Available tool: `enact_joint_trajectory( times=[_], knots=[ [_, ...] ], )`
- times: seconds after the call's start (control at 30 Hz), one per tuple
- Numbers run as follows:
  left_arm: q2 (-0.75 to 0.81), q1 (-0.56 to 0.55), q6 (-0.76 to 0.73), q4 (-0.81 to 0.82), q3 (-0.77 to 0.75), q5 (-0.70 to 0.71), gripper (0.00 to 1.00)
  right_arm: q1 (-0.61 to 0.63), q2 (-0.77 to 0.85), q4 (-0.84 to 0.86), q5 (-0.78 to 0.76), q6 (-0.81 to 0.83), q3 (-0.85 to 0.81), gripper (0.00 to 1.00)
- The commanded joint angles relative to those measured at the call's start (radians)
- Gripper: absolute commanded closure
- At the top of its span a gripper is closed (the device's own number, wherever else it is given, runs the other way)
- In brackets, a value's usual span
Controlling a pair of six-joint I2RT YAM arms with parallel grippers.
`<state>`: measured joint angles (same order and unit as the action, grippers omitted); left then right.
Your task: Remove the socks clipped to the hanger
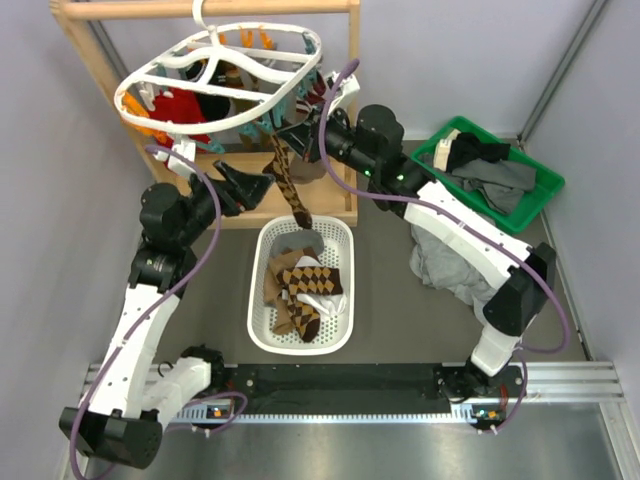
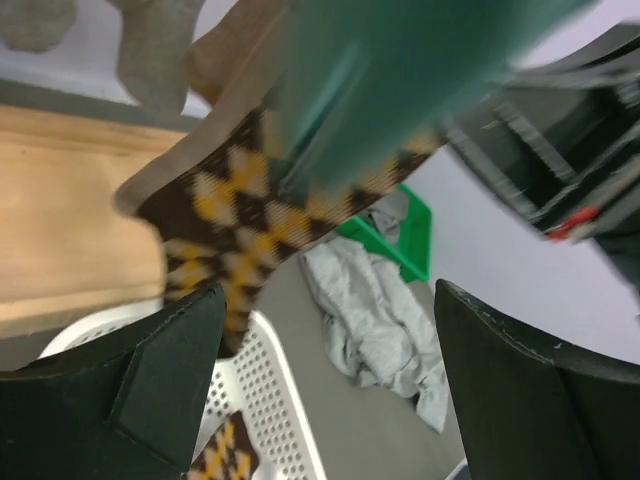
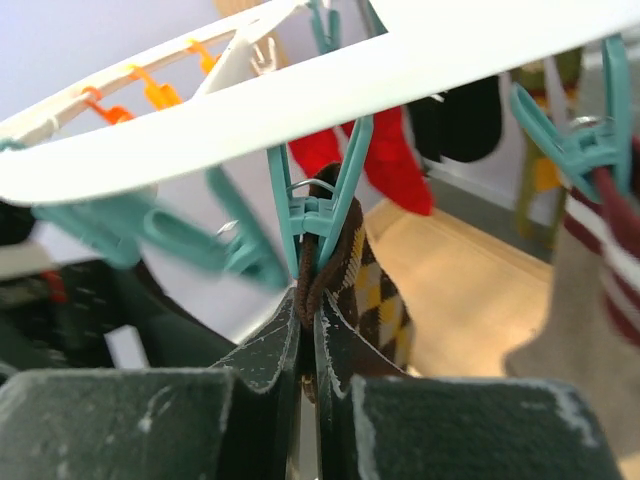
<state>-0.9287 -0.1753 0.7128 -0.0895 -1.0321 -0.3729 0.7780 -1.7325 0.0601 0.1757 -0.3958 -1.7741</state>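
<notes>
Right tool (image 3: 310, 312) is pinched tight on a sock; left tool (image 2: 328, 300) stands wide, holding nothing. On the grey worktop (image 1: 400, 330) a wooden rail stand (image 1: 150, 10) carries the white hanger (image 3: 400, 75), with red and dark socks (image 3: 390, 165) clipped to it. Below sits a white basket (image 1: 256, 300) with loose argyle socks (image 1: 300, 290) inside. The brown-tan argyle sock (image 1: 288, 185) hangs from the hanger over the basket's far rim, close in front of the left tool. A teal clip (image 3: 318, 205) grips its cuff, just above the right tool.
</notes>
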Motion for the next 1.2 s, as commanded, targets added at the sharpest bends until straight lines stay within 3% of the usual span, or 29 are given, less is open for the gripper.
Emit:
enact_joint_trajectory(
  times=[0.0, 0.23, 0.4, 0.67, 0.73, 0.77, 0.83, 0.87, 0.9, 1.0, 1.17],
  knots=[
    [0.071, 0.005, -0.143, 0.005, 0.075, -0.008, 0.10, 0.032, 0.080, 0.009, 0.044, -0.083, -0.007, 1.00],
    [0.093, 0.005, -0.194, 0.082, 0.136, -0.058, 0.09, 0.069, 0.087, 0.033, 0.065, -0.152, 0.002, 1.00],
    [0.076, 0.005, -0.153, 0.223, 0.178, -0.127, 0.08, 0.083, 0.083, 0.063, 0.053, -0.196, 0.011, 1.00],
    [-0.021, 0.002, -0.139, 0.319, 0.193, -0.040, 0.13, 0.096, 0.083, 0.098, 0.051, -0.259, 0.013, 1.00],
    [-0.030, 0.002, -0.142, 0.347, 0.193, -0.038, 0.23, 0.096, 0.085, 0.106, 0.054, -0.271, 0.019, 1.00],
    [-0.030, 0.002, -0.144, 0.358, 0.193, -0.044, 0.50, 0.096, 0.088, 0.107, 0.054, -0.279, 0.024, 1.00],
    [-0.032, 0.000, -0.144, 0.367, 0.191, -0.055, 0.77, 0.095, 0.087, 0.106, 0.050, -0.282, 0.030, 1.00],
    [-0.029, 0.000, -0.144, 0.361, 0.187, -0.049, 0.96, 0.096, 0.087, 0.103, 0.045, -0.282, 0.030, 1.00],
    [-0.025, 0.000, -0.142, 0.332, 0.182, -0.040, 1.00, 0.096, 0.087, 0.092, 0.042, -0.281, 0.028, 1.00],
    [-0.019, 0.000, -0.150, 0.292, 0.176, -0.018, 1.00, 0.096, 0.087, 0.070, 0.033, -0.264, 0.022, 0.97],
    [0.017, 0.000, -0.161, 0.249, 0.191, -0.035, 1.00, 0.096, 0.106, -0.057, -0.050, -0.206, -0.019, 0.69]
  ],
)
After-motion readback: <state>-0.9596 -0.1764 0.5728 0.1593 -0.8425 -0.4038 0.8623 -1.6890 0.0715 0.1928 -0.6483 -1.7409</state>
